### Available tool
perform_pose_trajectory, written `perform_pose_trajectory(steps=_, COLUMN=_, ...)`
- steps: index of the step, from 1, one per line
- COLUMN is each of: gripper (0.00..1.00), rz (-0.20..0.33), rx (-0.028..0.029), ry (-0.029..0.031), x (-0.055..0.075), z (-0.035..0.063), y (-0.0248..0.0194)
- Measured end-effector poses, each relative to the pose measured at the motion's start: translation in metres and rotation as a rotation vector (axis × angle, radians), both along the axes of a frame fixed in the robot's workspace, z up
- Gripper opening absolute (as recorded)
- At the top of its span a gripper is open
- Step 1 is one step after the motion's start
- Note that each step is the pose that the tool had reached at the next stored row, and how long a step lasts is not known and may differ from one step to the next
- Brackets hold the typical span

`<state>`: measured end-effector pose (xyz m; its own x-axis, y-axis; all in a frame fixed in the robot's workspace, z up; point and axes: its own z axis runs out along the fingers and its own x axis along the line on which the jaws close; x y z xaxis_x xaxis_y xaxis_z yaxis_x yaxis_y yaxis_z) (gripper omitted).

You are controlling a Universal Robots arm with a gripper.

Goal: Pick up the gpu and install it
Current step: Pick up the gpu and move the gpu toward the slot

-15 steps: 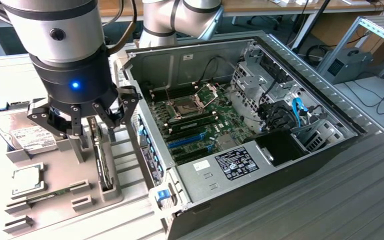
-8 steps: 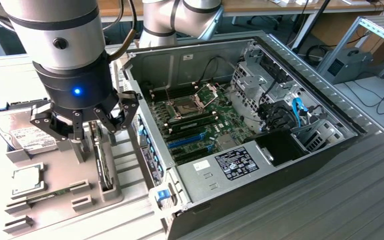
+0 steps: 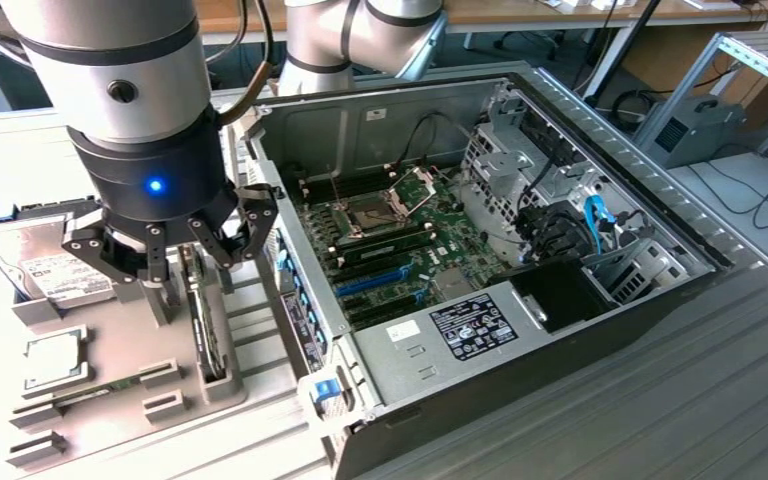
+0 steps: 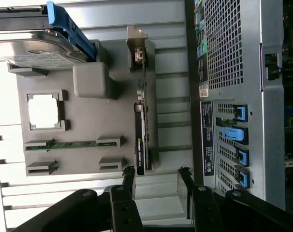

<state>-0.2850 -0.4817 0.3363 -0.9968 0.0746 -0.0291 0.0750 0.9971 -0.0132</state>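
The end effector [image 3: 181, 262] hangs open over the gpu [image 3: 199, 325], which stands on edge. In the exterior view, the computer case [image 3: 357, 125] sits at its three o'clock.

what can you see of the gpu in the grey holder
The gpu is a thin flat card standing on its long edge in a slot of the grey holder, beside the open computer case. Black face with a small green mark, dark board, silvery metal bracket at one end. The open jaws flank it without touching.

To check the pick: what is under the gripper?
The gpu, standing on edge in the grey tray, below the open gripper. Its lower edge is hidden in the tray.
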Motion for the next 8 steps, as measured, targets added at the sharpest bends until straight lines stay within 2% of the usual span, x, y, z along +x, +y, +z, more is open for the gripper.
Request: perform_pose_trajectory(steps=8, gripper=0.48, rz=0.000, rx=-0.0020, ry=0.0001, x=0.0000, z=-0.0022, y=0.0000)
